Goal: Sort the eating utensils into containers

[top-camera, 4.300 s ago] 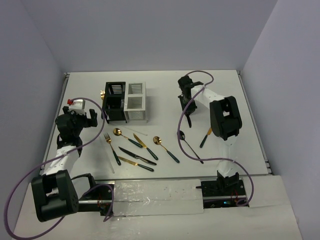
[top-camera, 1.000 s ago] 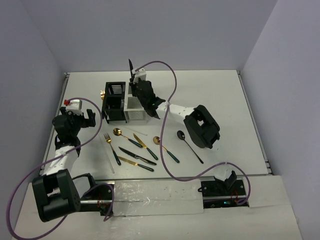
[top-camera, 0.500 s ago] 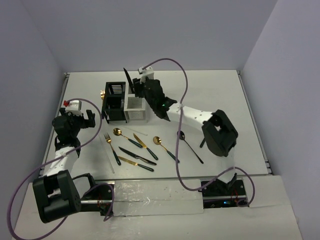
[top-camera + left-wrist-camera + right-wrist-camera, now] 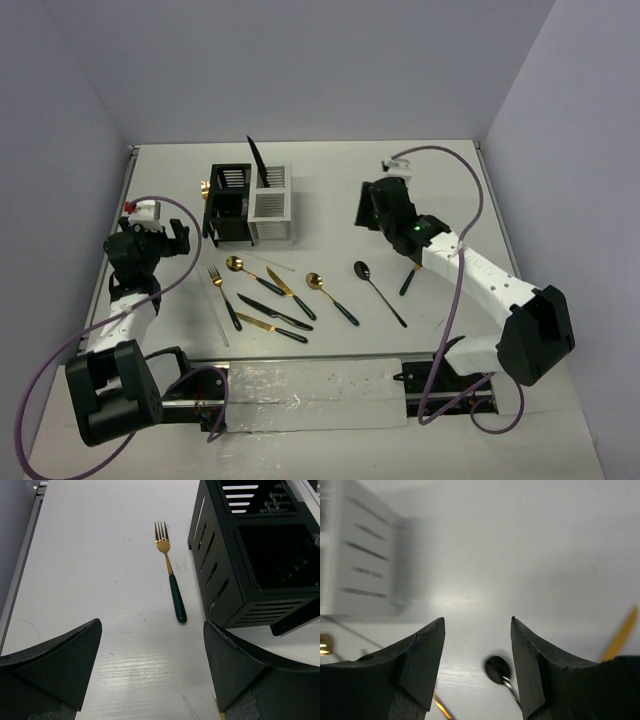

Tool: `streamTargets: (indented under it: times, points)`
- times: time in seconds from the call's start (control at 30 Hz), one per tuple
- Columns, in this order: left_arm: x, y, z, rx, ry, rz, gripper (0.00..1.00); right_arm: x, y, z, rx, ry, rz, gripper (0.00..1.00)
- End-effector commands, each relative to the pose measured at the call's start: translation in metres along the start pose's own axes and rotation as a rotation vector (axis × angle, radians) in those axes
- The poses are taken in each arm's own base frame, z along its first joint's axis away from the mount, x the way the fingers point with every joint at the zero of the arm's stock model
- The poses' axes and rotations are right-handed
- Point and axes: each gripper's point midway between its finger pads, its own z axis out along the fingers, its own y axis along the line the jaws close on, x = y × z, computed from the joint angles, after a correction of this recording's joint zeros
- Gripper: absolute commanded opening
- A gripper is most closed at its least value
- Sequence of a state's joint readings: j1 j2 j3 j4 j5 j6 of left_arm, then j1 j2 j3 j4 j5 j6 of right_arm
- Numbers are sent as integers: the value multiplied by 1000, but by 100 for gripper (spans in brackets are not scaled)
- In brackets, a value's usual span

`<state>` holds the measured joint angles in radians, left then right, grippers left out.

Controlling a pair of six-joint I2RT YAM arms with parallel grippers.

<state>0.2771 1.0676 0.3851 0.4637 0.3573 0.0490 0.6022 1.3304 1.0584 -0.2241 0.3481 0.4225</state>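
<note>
The containers, a black caddy [image 4: 228,203] and a white caddy [image 4: 272,205], stand joined at the back left. An all-black knife [image 4: 256,160] stands upright at the white caddy's back. Several utensils lie in front: a gold fork [image 4: 224,296], a gold spoon [image 4: 331,297], a black spoon [image 4: 379,292] and a gold-headed piece [image 4: 411,277]. My right gripper [image 4: 368,212] hovers open and empty right of the caddies; its blurred wrist view shows the black spoon [image 4: 497,669] below the jaws. My left gripper [image 4: 152,665] is open over bare table, with the fork [image 4: 170,577] and black caddy [image 4: 255,565] ahead.
A thin clear stick [image 4: 222,322] lies beside the fork, and its end shows near my left fingers [image 4: 192,711]. A small gold object [image 4: 203,186] sits against the black caddy's left wall. Walls close the table at the back and both sides.
My right arm has swung from the white caddy to the right, its jaws opening, and the black knife it carried now stands in that caddy. The left arm has stayed put.
</note>
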Motion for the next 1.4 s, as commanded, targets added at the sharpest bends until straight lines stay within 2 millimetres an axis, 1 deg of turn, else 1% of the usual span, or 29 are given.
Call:
streamTargets:
  times: [0.0,0.03,0.07,0.13,0.17,0.23,0.27,0.4,0.47,0.6,0.77,0.83,0.93,1.1,1.2,1.23,1.3,1.33,1.37]
  points:
    - [-16,3,-1,-13,-57,-9,92,52,-72,-13,204,177,83,63]
    - [-15,3,-1,-14,-57,-11,92,60,-82,-15,221,204,94,62]
    - [-17,3,-3,-19,-69,-8,92,70,-97,-15,252,233,106,62]
    - [-16,2,-5,-20,-72,-6,92,82,-112,-18,310,275,95,62]
    - [-19,1,-6,-19,-87,-1,92,89,-123,-17,349,299,94,62]
    - [-18,1,-8,-16,-90,3,92,101,-133,-18,378,345,99,61]
    - [-19,0,-9,-15,-94,5,92,111,-140,-18,394,377,106,61]
    - [-20,0,-9,-17,-98,5,92,127,-161,-22,469,414,128,57]
    - [-18,0,-8,-15,-91,4,91,137,-168,-22,474,439,139,55]
    - [-18,0,-7,-11,-86,2,90,158,-179,-18,482,508,176,54]
    - [-19,-2,-9,-3,-93,10,90,174,-191,-11,500,541,194,53]
    - [-19,-2,-9,-4,-93,8,90,182,-185,-5,461,577,207,52]
    - [-19,0,-8,-10,-91,5,90,186,-182,-3,446,602,210,50]
    - [-18,-1,-8,-6,-90,5,90,197,-181,-8,436,647,206,45]
    - [-19,0,-7,-10,-88,5,90,205,-180,-13,432,675,197,35]
    - [-18,0,-7,-11,-87,2,90,208,-180,-16,437,683,195,24]
    - [-18,0,-7,-10,-87,4,90,205,-179,-18,430,667,189,12]
    - [-18,0,-7,-10,-87,4,90,203,-178,-19,425,658,188,0]
    - [-18,-1,-7,-8,-86,4,90,200,-178,-18,419,645,183,0]
